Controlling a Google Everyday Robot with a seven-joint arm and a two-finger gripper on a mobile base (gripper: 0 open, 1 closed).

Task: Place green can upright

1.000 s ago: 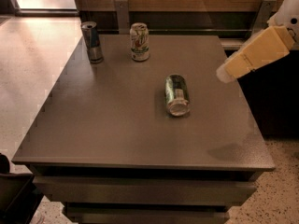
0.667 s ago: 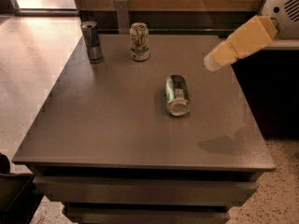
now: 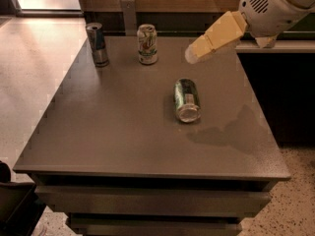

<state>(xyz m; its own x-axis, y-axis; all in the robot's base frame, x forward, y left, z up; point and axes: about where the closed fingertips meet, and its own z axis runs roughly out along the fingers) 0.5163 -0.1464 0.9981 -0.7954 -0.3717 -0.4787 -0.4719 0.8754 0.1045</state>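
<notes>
The green can (image 3: 186, 99) lies on its side near the middle of the grey table (image 3: 118, 132), its silver end facing the front edge. My gripper (image 3: 195, 54) reaches in from the upper right on a white arm and hangs in the air above and behind the can, apart from it. Its tan fingers point down and to the left.
A mostly white can (image 3: 147, 44) stands upright at the back of the table. A slimmer blue-and-silver can (image 3: 97, 44) stands upright to its left. A dark counter (image 3: 275, 48) adjoins the table on the right. A wooden wall runs behind.
My arm and gripper have moved left and inward over the table, closer to the lying can. The cans have not moved.
</notes>
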